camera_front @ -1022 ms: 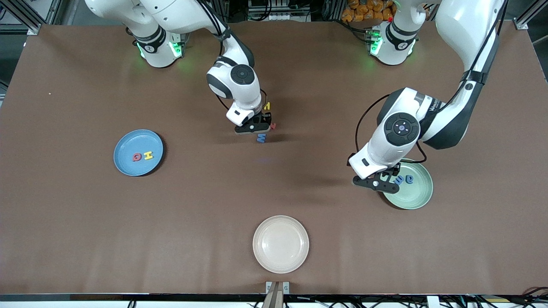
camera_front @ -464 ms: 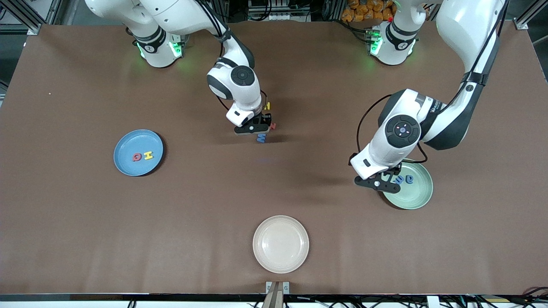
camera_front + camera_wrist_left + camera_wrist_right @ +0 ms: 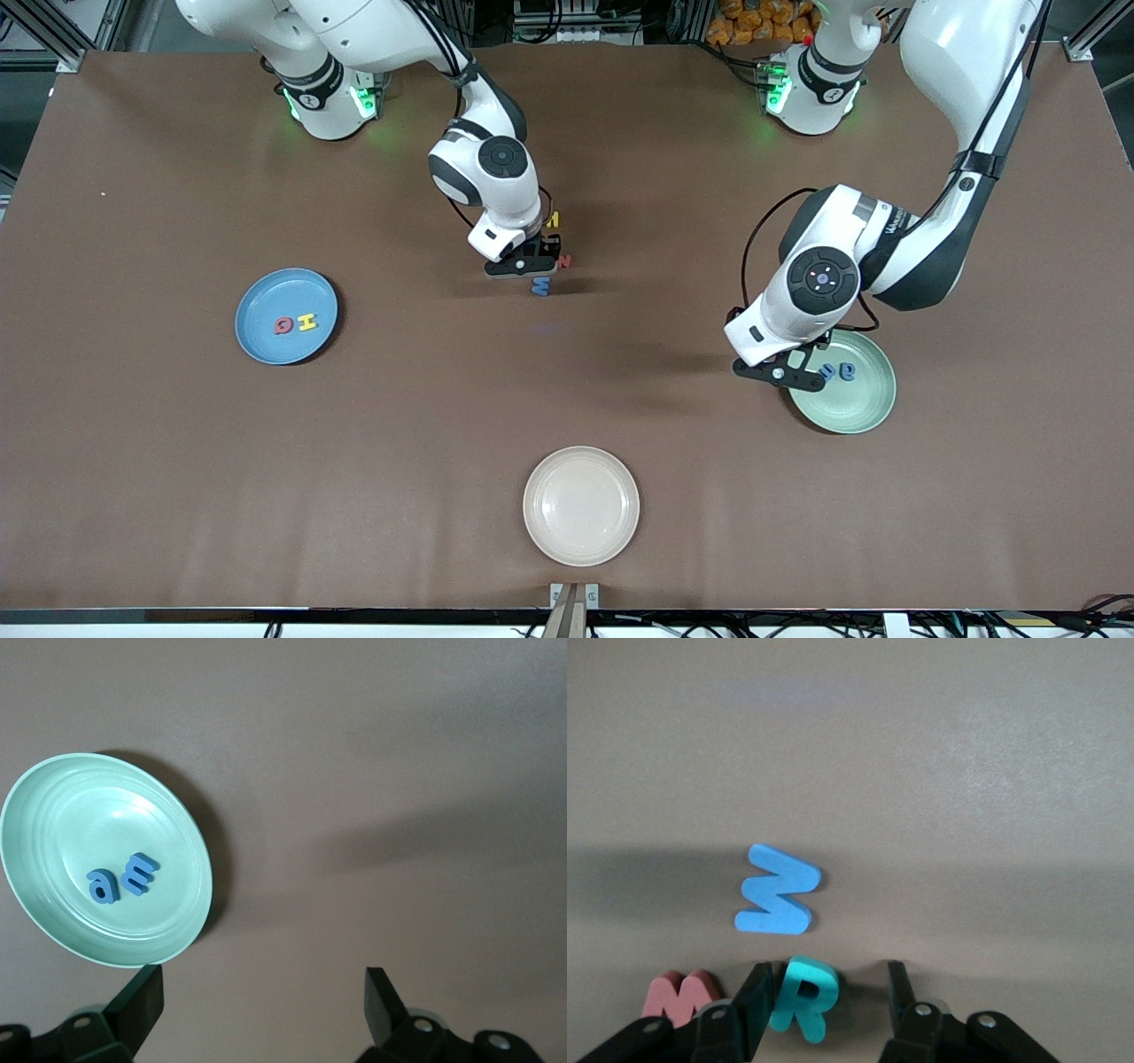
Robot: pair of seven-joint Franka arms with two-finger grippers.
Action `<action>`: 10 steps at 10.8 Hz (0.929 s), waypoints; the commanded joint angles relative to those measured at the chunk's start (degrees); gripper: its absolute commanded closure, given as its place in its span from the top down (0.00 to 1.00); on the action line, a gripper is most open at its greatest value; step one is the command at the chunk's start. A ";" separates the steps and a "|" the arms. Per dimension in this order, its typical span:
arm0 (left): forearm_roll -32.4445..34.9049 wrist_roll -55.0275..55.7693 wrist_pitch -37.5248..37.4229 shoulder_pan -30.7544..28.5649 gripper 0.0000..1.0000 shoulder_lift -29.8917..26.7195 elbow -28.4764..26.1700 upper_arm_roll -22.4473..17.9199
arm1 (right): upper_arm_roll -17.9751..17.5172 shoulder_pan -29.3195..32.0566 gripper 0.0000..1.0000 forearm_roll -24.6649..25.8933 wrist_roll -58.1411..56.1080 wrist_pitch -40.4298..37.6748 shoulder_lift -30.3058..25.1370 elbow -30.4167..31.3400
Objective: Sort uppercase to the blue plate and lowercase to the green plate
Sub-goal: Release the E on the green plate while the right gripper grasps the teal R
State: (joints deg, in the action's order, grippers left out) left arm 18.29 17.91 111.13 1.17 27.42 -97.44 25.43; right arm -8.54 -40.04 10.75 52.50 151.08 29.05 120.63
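My right gripper (image 3: 530, 259) is down at the table's middle, open, its fingers straddling the teal R (image 3: 804, 997); one finger touches the R and the other stands apart from it. Beside the R lie the red M (image 3: 678, 996), the blue w (image 3: 777, 891) and a small yellow letter (image 3: 554, 219). The blue plate (image 3: 257, 347) holds a red Q (image 3: 283, 325) and a yellow H (image 3: 306, 322). In the green plate (image 3: 53, 930) lie a blue a (image 3: 102, 888) and a blue m (image 3: 139, 873). My left gripper (image 3: 261, 1001) hangs open and holds nothing, over the table by that plate's rim.
A cream-white plate (image 3: 580, 507) with nothing in it sits near the front camera at the table's middle. The brown table top (image 3: 407, 408) is bare between the three plates.
The left hand has drifted slightly toward the table's far side, still by the green plate's rim. The right hand has stayed low over the letter cluster.
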 commanded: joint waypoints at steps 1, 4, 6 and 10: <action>0.26 0.98 -0.91 -0.03 1.00 -0.78 0.33 0.32 | -0.95 0.40 0.57 1.12 1.64 0.00 0.13 0.31; 0.26 1.34 -0.91 0.15 1.00 -0.79 0.24 0.32 | -1.04 0.40 0.46 1.12 1.64 0.18 0.13 0.75; 0.35 1.43 -0.91 0.32 1.00 -0.61 0.24 0.32 | -1.21 0.40 0.38 1.12 1.56 0.18 0.13 0.66; 0.52 1.34 -0.91 0.32 1.00 -0.44 0.33 0.14 | -1.21 0.49 0.24 1.12 1.38 0.09 0.13 0.66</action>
State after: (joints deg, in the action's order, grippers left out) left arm 18.29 18.15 111.12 1.44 27.27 -97.23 25.45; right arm -8.99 -40.03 10.75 52.58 150.89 28.85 120.88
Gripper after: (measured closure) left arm 0.000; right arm 0.709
